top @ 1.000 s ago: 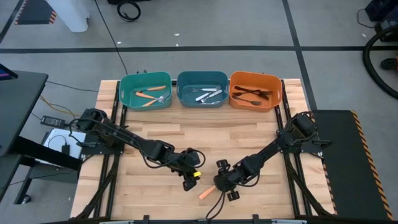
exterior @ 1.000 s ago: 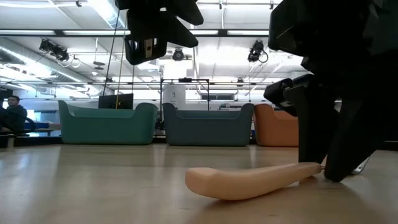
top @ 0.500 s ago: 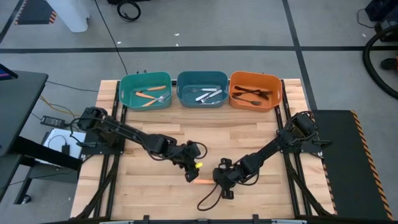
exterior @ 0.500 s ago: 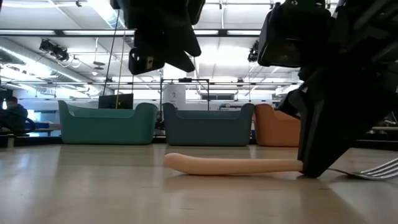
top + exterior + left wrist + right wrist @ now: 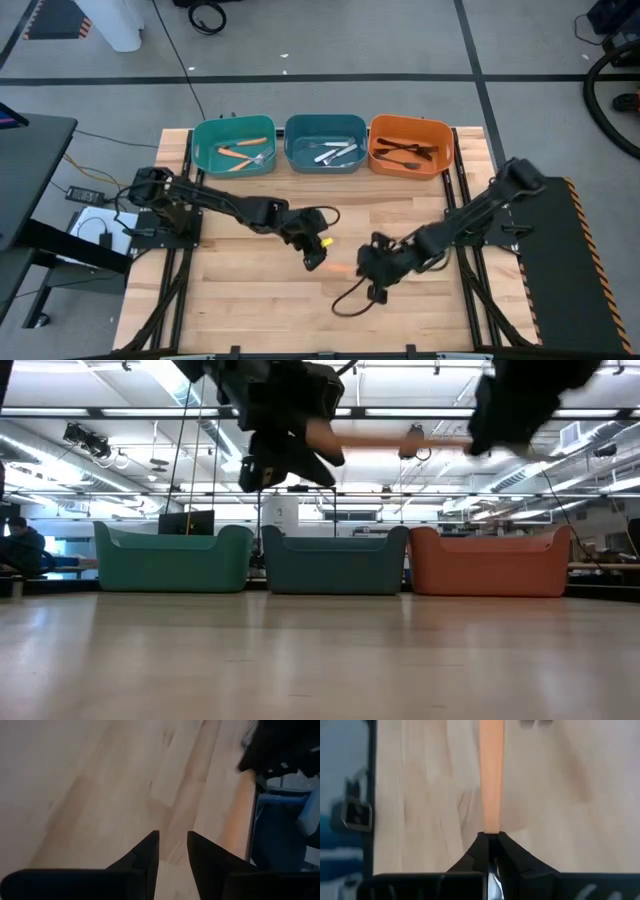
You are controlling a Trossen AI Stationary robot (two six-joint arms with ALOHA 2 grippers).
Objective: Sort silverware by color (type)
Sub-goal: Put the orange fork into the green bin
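An orange-handled fork (image 5: 341, 269) hangs in the air above the table's middle, level in the low view (image 5: 372, 438). My right gripper (image 5: 373, 268) (image 5: 490, 839) is shut on it. My left gripper (image 5: 316, 256) (image 5: 173, 845) hovers open and holding nothing, just left of the handle's free end (image 5: 318, 434). At the far edge stand three bins: a teal-green bin (image 5: 205, 150) with orange-handled forks, a blue bin (image 5: 298, 150) with silver forks, and an orange bin (image 5: 440, 152) with black forks. My right gripper pinches the fork between its two fingers where the orange handle (image 5: 491, 822) ends; a bit of silver neck (image 5: 493, 881) shows behind the fingertips. The fingers slant steeply down from the table's right, at an angle to the fork. The fork is lifted clear, its handle pointing left.
Bare wooden tabletop (image 5: 250, 300) lies under and around both grippers. A dark cable (image 5: 350, 300) loops down from the right arm near the table's near edge. Black frame rails (image 5: 190, 180) run along both table sides. A person (image 5: 20, 545) sits far off in the room.
My right gripper has risen and moved right and toward the far edge, lifting the orange-handled fork clear of the table. The handle has swung from pointing near-left to pointing left. My left gripper has moved toward the far edge.
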